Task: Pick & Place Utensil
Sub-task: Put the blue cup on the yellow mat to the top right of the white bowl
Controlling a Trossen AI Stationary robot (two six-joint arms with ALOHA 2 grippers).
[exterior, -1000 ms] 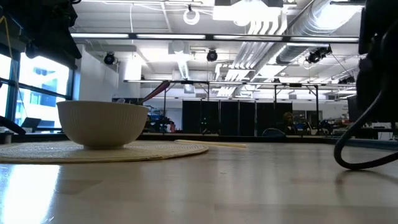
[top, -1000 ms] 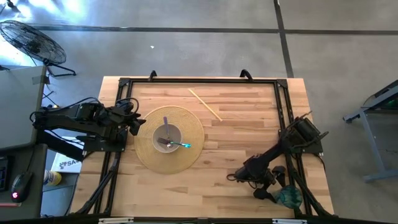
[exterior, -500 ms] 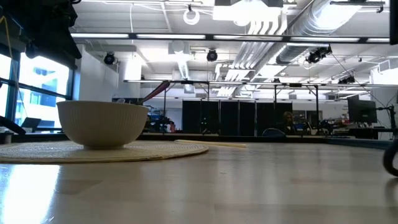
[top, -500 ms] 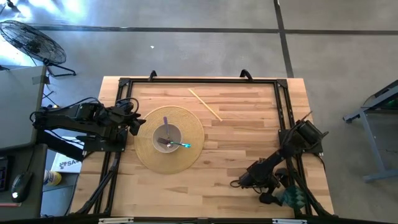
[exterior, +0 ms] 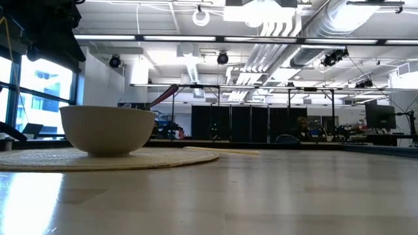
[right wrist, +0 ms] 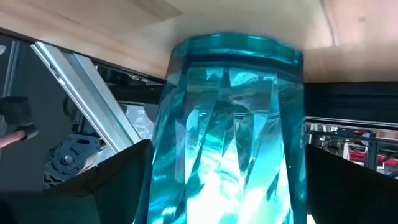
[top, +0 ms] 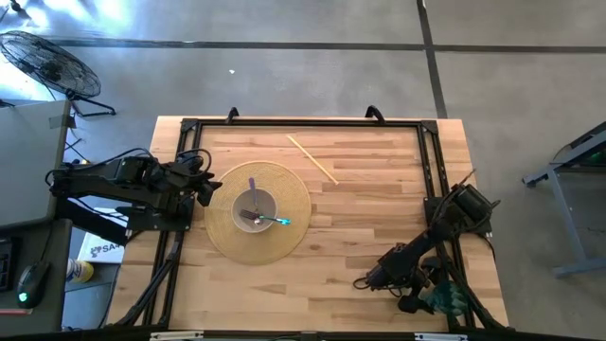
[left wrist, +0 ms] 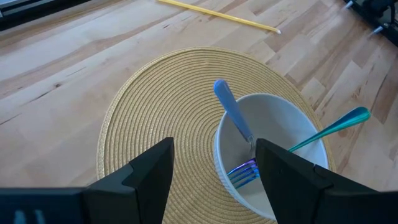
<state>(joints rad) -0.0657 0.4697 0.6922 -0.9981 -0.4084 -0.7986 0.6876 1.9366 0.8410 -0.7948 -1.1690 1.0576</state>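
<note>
A white bowl (top: 255, 206) stands on a round woven placemat (top: 284, 237). It holds a utensil with a purple-blue handle (left wrist: 231, 112) and a teal-handled fork (left wrist: 336, 123), both leaning on its rim. A single chopstick (top: 312, 158) lies flat on the wood toward the far edge. My left gripper (left wrist: 214, 171) hovers open at the placemat's left side, short of the bowl. My right gripper (right wrist: 230, 186) is at the table's near right corner, with a teal faceted glass (top: 441, 299) between its fingers. My right gripper has the teal glass between its two fingers (right wrist: 118, 180), one finger on each side. The glass fills the gap in the right wrist view. I cannot tell whether it is lifted or resting on the table.
A black frame rail (top: 431, 170) runs around the tabletop. Bare wood lies between the placemat and the right arm (top: 417, 254). A floor fan (top: 47, 62) stands beyond the far left corner. In the low view the bowl (exterior: 108, 129) stands at the left.
My right arm has shifted toward the table's near edge and dropped out of the low view, where its dark cable showed at the right a second ago. The glass has stayed near the near right corner. The bowl and utensils have not moved.
</note>
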